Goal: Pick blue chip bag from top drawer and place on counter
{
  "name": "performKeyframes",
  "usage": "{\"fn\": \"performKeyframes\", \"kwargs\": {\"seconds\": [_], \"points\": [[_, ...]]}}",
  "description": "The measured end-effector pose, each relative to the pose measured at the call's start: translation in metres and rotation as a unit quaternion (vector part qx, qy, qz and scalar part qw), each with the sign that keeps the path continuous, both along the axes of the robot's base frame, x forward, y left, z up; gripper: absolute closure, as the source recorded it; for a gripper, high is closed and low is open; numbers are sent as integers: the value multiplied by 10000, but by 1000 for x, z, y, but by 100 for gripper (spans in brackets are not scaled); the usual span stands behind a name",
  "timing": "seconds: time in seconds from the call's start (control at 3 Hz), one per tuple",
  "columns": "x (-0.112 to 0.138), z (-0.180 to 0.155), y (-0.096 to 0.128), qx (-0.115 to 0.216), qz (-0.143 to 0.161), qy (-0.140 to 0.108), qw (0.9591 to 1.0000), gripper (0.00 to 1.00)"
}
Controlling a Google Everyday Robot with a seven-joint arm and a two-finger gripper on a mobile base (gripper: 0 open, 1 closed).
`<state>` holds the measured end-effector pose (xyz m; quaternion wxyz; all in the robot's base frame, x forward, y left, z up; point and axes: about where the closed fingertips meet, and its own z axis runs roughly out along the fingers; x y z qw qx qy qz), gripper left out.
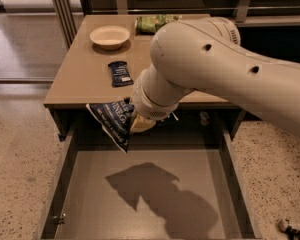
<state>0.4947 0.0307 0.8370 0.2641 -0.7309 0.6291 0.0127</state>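
Crumpled navy-blue foil chip bag [114, 122], white lettering, up in air at front edge of square tan tabletop [85, 84], toward front-left corner, hanging above wide shallow grey drawer [85, 204]. Two-finger gripper [140, 125] clamped on bag's middle, under bulky white arm [215, 64]. Drawer pulled open, only arm-and-bag shadow on grey floor. On tabletop: cream round bowl [110, 36] near back-left corner, pale inside showing; small flat dark-blue packet [121, 73] left of centre; green bag [152, 23] at back edge.

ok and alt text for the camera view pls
The gripper holds the blue chip bag in the air over the open top drawer, by the front edge of the counter. On it sit a bowl, a small dark packet and a green bag.
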Motion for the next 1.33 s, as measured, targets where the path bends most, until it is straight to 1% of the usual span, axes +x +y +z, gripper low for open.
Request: {"fn": "performKeyframes", "kwargs": {"seconds": [0.33, 0.67, 1.0, 1.33], "points": [[17, 24, -5, -90, 24, -192, 9998, 100], [44, 42, -20, -193, -61, -327, 9993, 100], [80, 54, -38, -261, -187, -376, 9988, 100], [80, 54, -39, -262, -187, -378, 9988, 100]]}}
